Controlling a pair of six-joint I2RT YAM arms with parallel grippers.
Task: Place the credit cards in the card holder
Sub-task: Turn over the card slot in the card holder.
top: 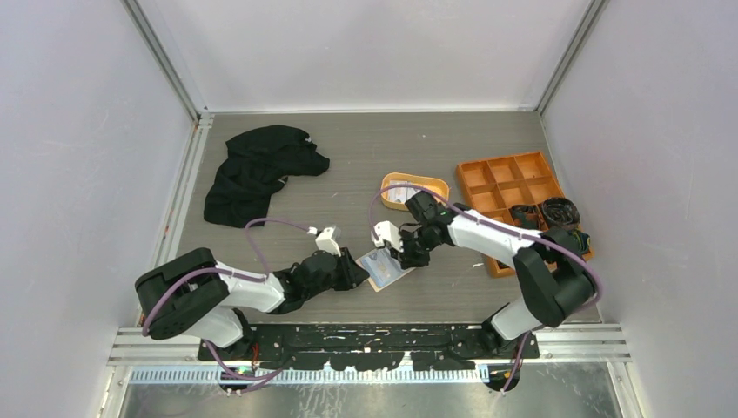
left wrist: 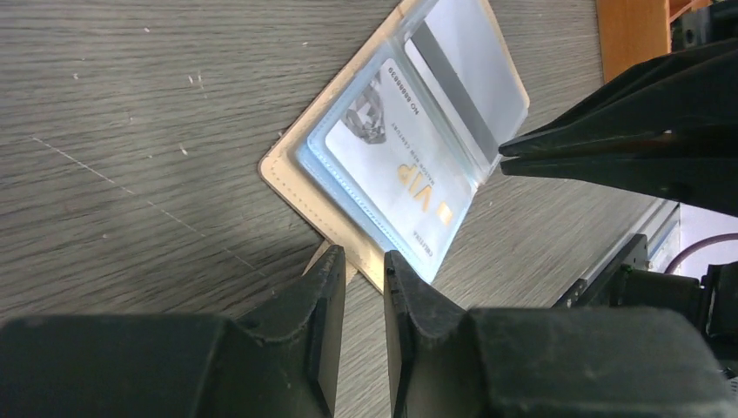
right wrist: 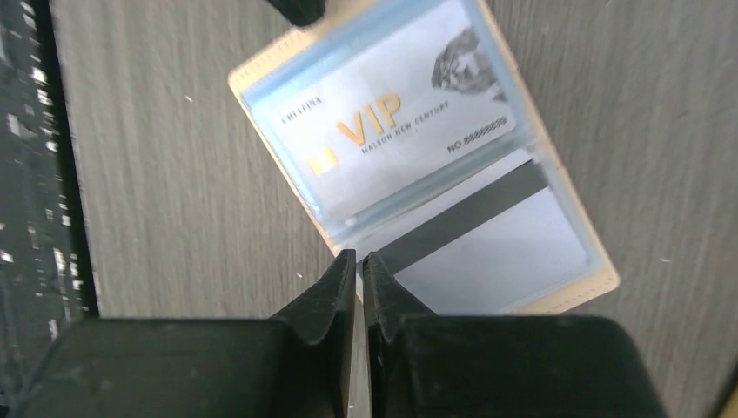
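The card holder (top: 384, 269) lies open on the table between my two grippers, its beige rim (left wrist: 284, 165) showing round the pale blue inside. One of the credit cards, with gold VIP print (right wrist: 393, 139), sits in a clear pocket. A second card with a dark stripe (right wrist: 498, 247) fills the other half. My left gripper (left wrist: 359, 263) stands at the holder's near edge, jaws a narrow gap apart with bare table between them. My right gripper (right wrist: 358, 258) is shut, its tips at the edge of the striped card's pocket; whether it pinches the sleeve I cannot tell.
A black cloth (top: 259, 170) lies at the back left. An orange oval tray (top: 416, 185) with something pale in it stands just behind the holder. An orange compartmented box (top: 507, 185) and black straps (top: 550, 212) are at the right. Walls close in three sides.
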